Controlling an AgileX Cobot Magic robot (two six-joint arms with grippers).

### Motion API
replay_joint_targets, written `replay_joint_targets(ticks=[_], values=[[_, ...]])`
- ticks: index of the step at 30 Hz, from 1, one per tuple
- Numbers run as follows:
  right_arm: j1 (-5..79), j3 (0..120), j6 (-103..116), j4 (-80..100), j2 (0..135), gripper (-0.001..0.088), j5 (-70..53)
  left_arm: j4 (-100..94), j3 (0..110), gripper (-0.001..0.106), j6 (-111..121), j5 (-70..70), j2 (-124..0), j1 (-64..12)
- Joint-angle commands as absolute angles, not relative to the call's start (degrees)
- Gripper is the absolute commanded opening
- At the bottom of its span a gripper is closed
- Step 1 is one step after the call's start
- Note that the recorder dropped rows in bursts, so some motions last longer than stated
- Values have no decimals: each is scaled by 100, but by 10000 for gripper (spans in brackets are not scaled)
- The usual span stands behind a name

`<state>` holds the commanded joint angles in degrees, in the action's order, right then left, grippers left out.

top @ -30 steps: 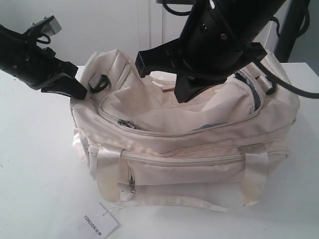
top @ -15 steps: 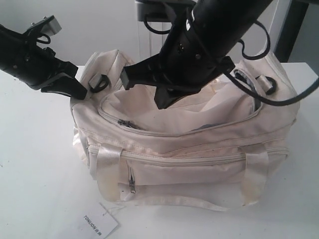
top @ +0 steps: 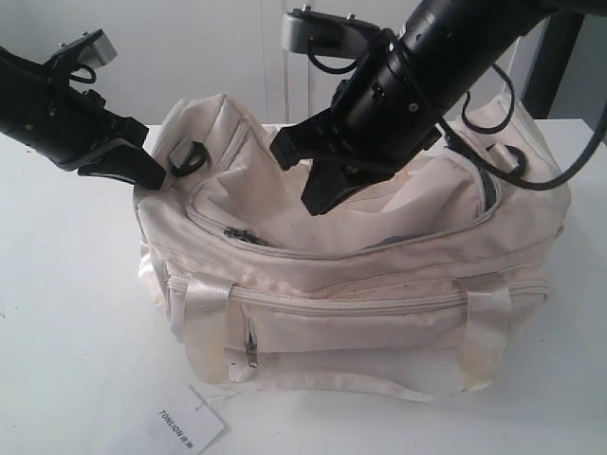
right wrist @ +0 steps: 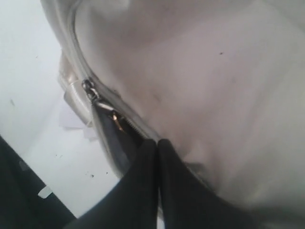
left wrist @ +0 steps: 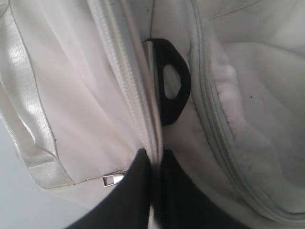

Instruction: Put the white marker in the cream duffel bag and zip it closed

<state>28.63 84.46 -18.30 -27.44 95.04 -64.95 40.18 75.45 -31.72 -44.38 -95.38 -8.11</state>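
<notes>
The cream duffel bag (top: 360, 313) stands on the white table with its curved top zipper partly open, and its slider (top: 234, 234) sits near the left end. My left gripper (top: 156, 175) is shut on a fold of the bag's fabric (left wrist: 71, 95) beside a black ring (left wrist: 171, 90) at the bag's left end. My right gripper (top: 316, 204) hovers over the bag's top flap, shut with nothing between its jaws. In the right wrist view its tips (right wrist: 157, 141) lie close to the zipper slider (right wrist: 89, 88) and the dark lining. The white marker is out of view.
A small white printed paper tag (top: 190, 422) lies on the table (top: 66, 313) in front of the bag's left corner. A front pocket zip pull (top: 251, 351) hangs on the bag's face. The right arm's black body crosses above the bag's right half.
The right arm moved a little left over the bag's opening and a little lower, still shut. The left gripper and the bag have stayed put.
</notes>
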Motion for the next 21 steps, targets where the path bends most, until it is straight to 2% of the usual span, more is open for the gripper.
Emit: replay_joint_targets(ticks=[5,11,21], values=[[2863,8446,-1830,-2756,9627,0,-6288,4018,7545,0,-3172,-4438,-9538,-811],[2931,8430,-1962,-2719,9721,0,-6612,4018,7545,0,-3172,-4426,-9538,-811],[3025,7909,-2137,-2629,9742,0,-6442,4055,7545,0,-3172,-4362,-9538,-811]])
